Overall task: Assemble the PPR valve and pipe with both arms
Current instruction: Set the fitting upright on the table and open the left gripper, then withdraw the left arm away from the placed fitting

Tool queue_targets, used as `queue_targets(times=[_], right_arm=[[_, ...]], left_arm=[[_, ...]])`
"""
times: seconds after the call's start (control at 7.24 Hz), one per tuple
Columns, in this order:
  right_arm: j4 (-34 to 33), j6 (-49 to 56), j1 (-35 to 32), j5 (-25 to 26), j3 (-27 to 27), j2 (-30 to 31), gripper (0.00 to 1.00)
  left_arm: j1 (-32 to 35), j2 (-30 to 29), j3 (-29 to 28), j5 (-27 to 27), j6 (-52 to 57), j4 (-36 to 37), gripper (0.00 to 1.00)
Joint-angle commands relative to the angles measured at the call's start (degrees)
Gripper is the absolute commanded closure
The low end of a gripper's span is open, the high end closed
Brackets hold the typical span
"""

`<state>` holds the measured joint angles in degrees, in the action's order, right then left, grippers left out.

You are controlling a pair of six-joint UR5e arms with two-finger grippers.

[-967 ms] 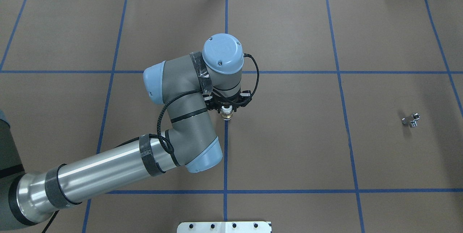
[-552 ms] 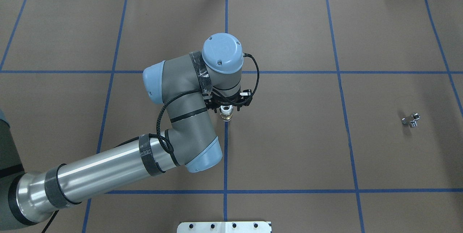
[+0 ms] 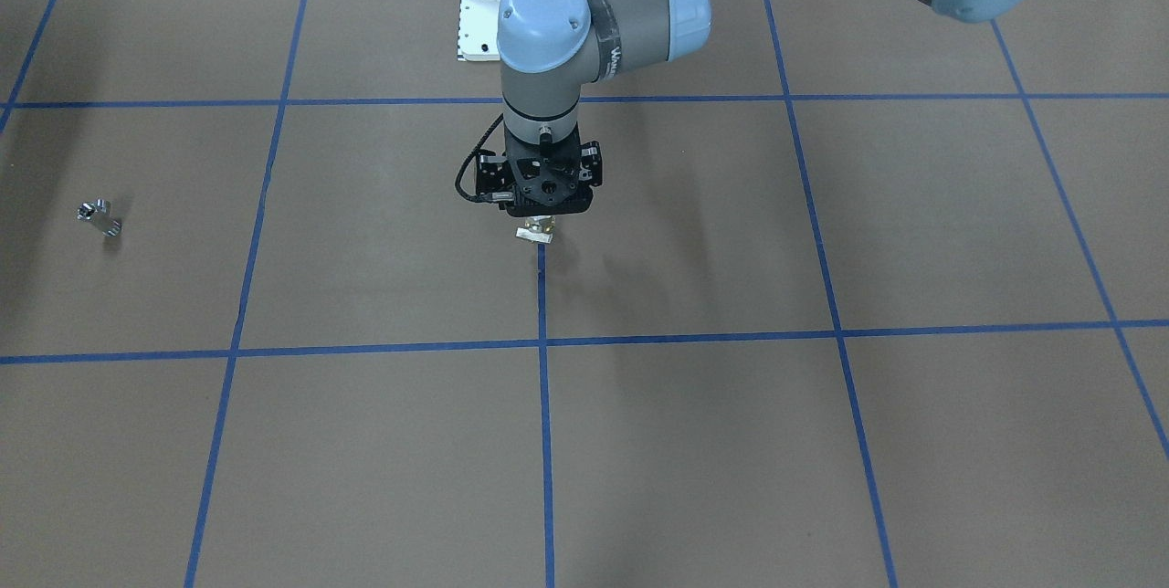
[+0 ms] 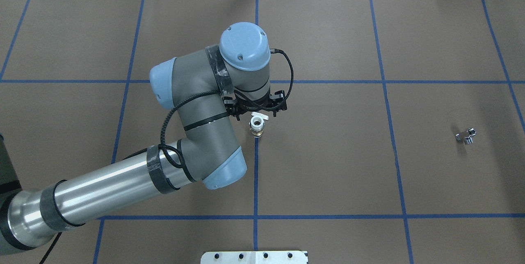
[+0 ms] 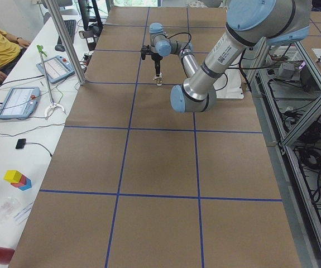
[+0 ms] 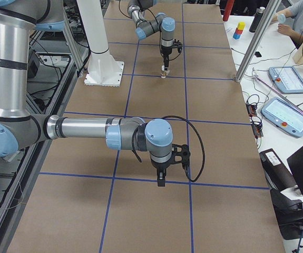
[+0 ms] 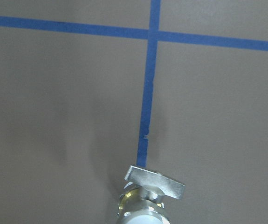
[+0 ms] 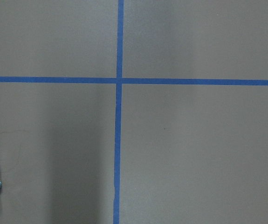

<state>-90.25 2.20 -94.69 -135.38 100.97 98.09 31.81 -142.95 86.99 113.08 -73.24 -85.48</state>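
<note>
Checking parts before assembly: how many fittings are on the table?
2. The white-collared brass valve stands at the brown table's centre; the shiny silver T-shaped pipe stub lies far to the robot's right. No others show.

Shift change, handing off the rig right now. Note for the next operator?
Left hand: right above the PPR valve at the centre of the table; fingers open, grip empty.
Right hand: hovers apart from the pipe, seen only side-on; open or shut unclear.
The pipe lies alone on the robot's right side.
Done: nothing joined. Left: grasp pipe, mate it with valve.
</note>
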Motion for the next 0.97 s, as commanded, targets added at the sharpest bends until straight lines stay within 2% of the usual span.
queue_targets(times=[0.0, 0.14, 0.28, 0.41, 0.69, 0.83], right_arm=[[0.17, 0.35, 0.55, -1.2, 0.71, 0.09, 0.0], [0.25, 0.18, 2.99, -1.37, 2.02, 0.09, 0.0], [0.43, -0.26, 5.28, -2.07, 2.56, 0.17, 0.0], [0.52, -1.83, 6.43, -2.6, 3.26, 0.09, 0.0], [0.61, -10.25, 10.47, -2.96, 6.59, 0.09, 0.0], [3.13, -14.03, 12.23, -2.96, 6.95, 0.09, 0.0]], left_arm=[[4.73, 5.8, 14.88, 3.81, 6.22, 9.31, 0.01], [6.41, 12.97, 24.1, 3.73, 13.4, 12.84, 0.01], [8.77, 20.7, 31.24, 3.73, 21.39, 13.05, 0.01], [12.36, 27.22, 35.14, 3.82, 28.17, 12.97, 0.01], [22.36, 36.56, 36.15, 6.26, 47.54, 12.88, 0.01], [29.38, 41.12, 35.37, 13.24, 59.49, 12.62, 0.0]])
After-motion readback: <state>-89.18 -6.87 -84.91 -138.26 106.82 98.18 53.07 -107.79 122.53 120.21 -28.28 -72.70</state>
